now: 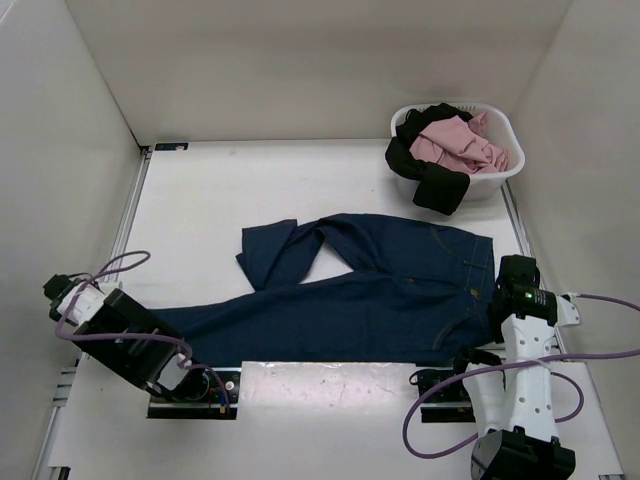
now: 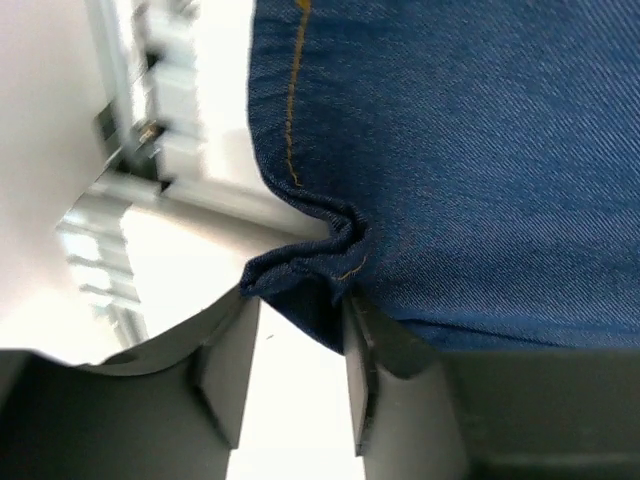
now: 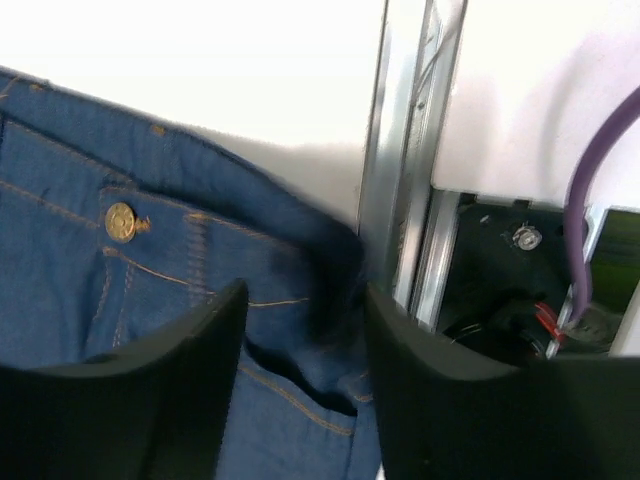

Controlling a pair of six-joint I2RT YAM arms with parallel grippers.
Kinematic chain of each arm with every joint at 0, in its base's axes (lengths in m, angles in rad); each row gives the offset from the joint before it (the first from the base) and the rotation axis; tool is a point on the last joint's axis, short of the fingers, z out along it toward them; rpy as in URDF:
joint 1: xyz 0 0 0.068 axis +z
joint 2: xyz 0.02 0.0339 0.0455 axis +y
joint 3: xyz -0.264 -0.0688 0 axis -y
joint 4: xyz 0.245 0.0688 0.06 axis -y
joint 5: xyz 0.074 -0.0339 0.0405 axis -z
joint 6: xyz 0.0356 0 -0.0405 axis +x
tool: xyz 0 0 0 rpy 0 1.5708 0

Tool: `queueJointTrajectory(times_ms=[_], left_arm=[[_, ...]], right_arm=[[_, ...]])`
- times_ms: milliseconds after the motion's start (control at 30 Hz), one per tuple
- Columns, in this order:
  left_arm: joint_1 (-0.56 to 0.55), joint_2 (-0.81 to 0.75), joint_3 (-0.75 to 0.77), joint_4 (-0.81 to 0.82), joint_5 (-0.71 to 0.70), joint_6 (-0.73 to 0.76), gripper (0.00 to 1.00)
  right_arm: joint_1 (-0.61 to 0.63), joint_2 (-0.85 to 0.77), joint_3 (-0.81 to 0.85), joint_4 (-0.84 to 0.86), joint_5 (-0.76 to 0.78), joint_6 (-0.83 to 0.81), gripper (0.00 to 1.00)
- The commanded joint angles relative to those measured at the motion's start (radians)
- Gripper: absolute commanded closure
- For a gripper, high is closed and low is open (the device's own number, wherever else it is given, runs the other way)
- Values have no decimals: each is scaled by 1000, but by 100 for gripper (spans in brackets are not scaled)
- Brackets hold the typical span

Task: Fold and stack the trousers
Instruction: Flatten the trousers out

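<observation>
The trousers lie spread across the table, dark blue denim, waist to the right and legs to the left. One leg end is folded back at the upper left. My left gripper is open at the near leg's hem, whose crumpled corner sits at the fingertips with white table showing between the fingers. My right gripper is open over the waistband, beside the brass button. Denim lies loose between its fingers.
A white basket at the back right holds a pink garment and a black garment hanging over its rim. A metal rail runs along the table's right edge, next to my right gripper. White walls enclose the table.
</observation>
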Motion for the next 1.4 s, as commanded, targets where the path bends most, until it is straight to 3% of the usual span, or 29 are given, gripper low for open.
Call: queueJointTrajectory(times_ms=[0, 100, 300, 467, 667, 933, 1033, 1133, 1267, 1367], left_arm=[[69, -25, 30, 57, -61, 110, 49], [69, -72, 65, 48, -72, 139, 44], [60, -140, 77, 26, -72, 177, 33], [45, -115, 126, -53, 35, 122, 33], [-162, 39, 38, 37, 37, -2, 36], [-398, 141, 13, 187, -13, -149, 39], [-496, 129, 170, 125, 52, -212, 39], [-640, 142, 419, 28, 124, -278, 29], [-849, 365, 800, -139, 158, -353, 13], [-952, 540, 950, -191, 276, -389, 9]], right_arm=[[-3, 0, 40, -21, 69, 3, 42], [-3, 12, 70, -21, 80, -37, 30], [-3, 111, 190, 54, 80, -216, 29], [15, 185, 221, 170, -69, -394, 29], [15, 362, 135, 275, -207, -416, 34], [15, 494, 61, 388, -189, -376, 36], [15, 532, 112, 377, -189, -438, 40], [15, 511, 196, 367, -180, -504, 40], [15, 567, 362, 342, -180, -569, 31], [6, 668, 449, 377, -216, -590, 27]])
